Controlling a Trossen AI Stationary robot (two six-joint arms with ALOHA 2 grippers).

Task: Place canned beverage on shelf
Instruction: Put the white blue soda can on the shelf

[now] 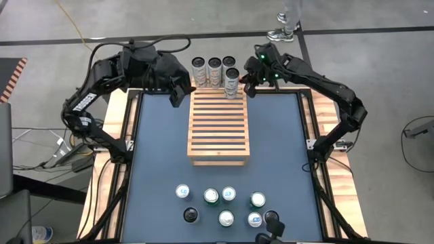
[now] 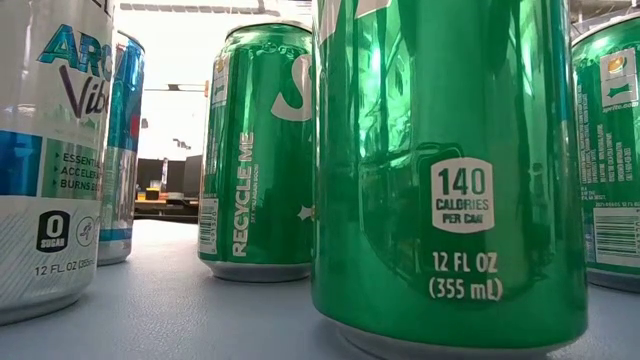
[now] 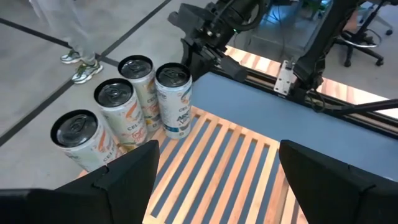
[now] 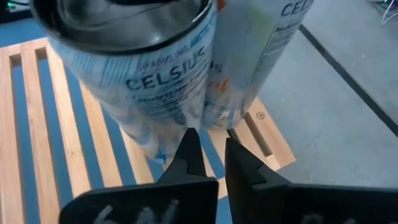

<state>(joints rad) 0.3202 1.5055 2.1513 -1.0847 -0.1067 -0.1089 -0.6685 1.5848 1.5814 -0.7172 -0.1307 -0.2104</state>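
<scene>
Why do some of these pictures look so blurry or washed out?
In the low view, the bright room behind is blown out white and the near green can mirrors its surroundings. In the right wrist view, the Celsius can sits so close that its top smears. The high view is evenly lit, with the shelf sharp.

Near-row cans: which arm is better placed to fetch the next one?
Probably left: the left gripper hangs free over the shelf, jaws wide open; the right gripper sits at a far-end can, jaws nearly shut.

4 cans (image 1: 215, 71) at shelf (image 1: 218, 125) far end
</scene>
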